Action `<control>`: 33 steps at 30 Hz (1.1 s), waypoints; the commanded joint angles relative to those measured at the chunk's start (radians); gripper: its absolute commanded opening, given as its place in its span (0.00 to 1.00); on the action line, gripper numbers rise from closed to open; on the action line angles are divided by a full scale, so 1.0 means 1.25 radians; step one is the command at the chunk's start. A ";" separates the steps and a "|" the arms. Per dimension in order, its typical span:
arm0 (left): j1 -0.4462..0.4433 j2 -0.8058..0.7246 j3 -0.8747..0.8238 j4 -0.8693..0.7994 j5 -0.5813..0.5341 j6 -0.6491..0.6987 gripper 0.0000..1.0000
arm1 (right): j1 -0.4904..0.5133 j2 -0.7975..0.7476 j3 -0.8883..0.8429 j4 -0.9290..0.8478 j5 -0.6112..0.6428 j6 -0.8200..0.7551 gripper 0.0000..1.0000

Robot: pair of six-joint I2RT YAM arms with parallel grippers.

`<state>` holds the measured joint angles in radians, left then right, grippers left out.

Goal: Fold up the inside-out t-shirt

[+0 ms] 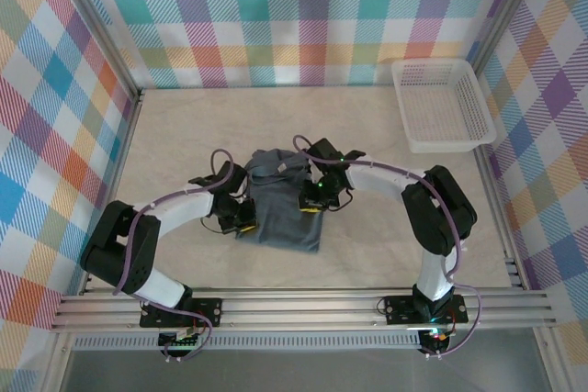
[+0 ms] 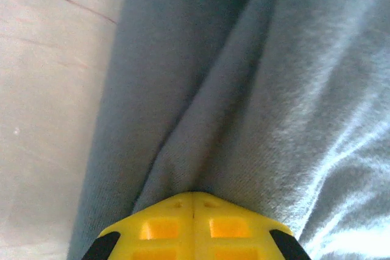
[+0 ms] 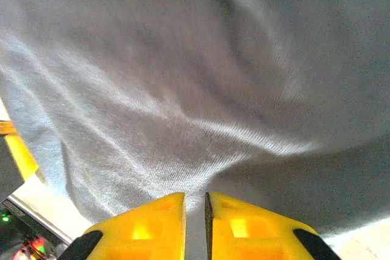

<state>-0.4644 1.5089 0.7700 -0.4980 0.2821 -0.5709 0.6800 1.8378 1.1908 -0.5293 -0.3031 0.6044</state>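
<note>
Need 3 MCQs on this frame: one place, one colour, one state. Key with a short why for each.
1. Where does the basket sit?
A) far right corner of the table
B) between the two arms
C) at the near left edge

2. What colour is the t-shirt?
A) red
B) white
C) slate grey

3. How is the left gripper?
A) wide open
B) shut on a fold of the t-shirt
C) holding the basket

Key:
1 A: the top view shows it against the far right wall.
2 C: the fabric is grey in every view.
3 B: the left wrist view shows the jaws closed together with a fold running into them.
</note>
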 commanded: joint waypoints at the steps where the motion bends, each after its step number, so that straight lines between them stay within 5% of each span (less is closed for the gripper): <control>1: -0.056 -0.008 -0.020 -0.066 0.064 0.028 0.00 | -0.012 -0.007 -0.014 -0.029 0.045 0.019 0.17; 5: -0.136 -0.041 -0.103 -0.030 0.134 -0.019 0.00 | -0.016 0.022 0.004 -0.054 0.064 -0.043 0.18; 10: -0.157 -0.091 -0.094 -0.042 0.046 -0.046 0.02 | -0.016 0.024 -0.005 -0.056 0.032 -0.050 0.17; 15: -0.112 -0.222 0.031 -0.112 -0.077 -0.040 0.28 | -0.015 -0.055 -0.009 -0.069 0.022 -0.050 0.20; 18: -0.042 -0.260 0.077 -0.132 -0.125 -0.025 0.36 | -0.016 -0.107 -0.008 -0.063 0.043 -0.034 0.23; 24: 0.035 -0.183 0.126 -0.144 -0.159 0.025 0.56 | -0.017 -0.123 0.004 -0.055 0.065 -0.016 0.50; 33: 0.046 -0.062 0.100 -0.021 -0.105 -0.024 0.51 | -0.016 -0.117 0.010 -0.064 0.059 -0.013 0.54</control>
<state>-0.4164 1.3994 0.9066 -0.5697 0.1261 -0.5865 0.6605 1.6814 1.1847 -0.5922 -0.2352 0.5869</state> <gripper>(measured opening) 0.526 0.539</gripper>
